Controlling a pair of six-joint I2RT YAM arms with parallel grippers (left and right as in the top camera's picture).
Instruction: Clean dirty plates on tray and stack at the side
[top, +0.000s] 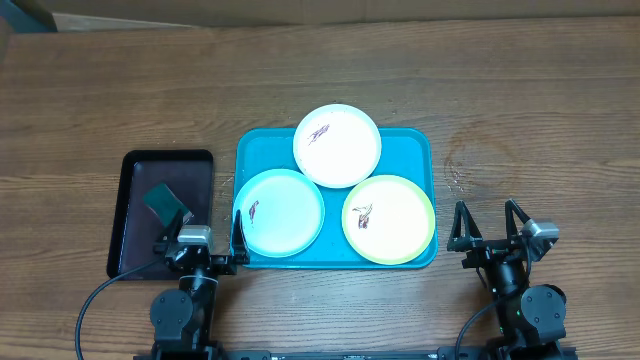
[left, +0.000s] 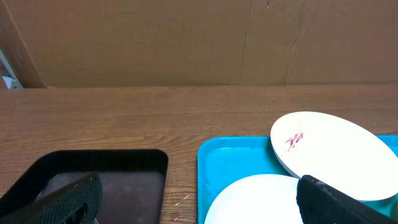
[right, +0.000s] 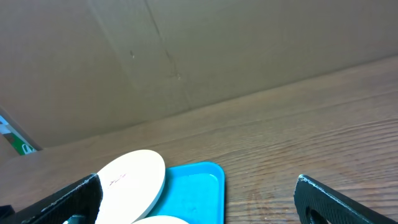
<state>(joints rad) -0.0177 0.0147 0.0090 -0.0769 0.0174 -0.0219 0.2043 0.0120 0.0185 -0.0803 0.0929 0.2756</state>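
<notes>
Your left gripper (top: 198, 232) has its jaws spread wide with nothing between them. It is held well up at the near side of the table (top: 100, 90), with one finger over the near end of the dark tray (top: 135, 225) and the other by the near left corner of the turquoise tray (top: 410, 150). Your right gripper (top: 486, 215) is just as wide and empty, above bare wood just right of that tray's near right corner. The turquoise tray lies in the middle of the table, and the dark tray is just beside it on the left. All three plates are on the turquoise tray. The pale blue plate (top: 279, 212) is near left and the yellow-green plate (top: 389, 218) is near right, its edge reaching the tray's right rim. The white plate (top: 337, 145) is at the far middle, where it overhangs the far rim and overlaps the far edges of the other two. Each plate carries a small brown smear on its face. A small dark green block (top: 167, 205) lies on the dark tray, just ahead of your left gripper. Neither gripper touches a plate. Brown cardboard (left: 186, 37) closes off the far side of the table.
</notes>
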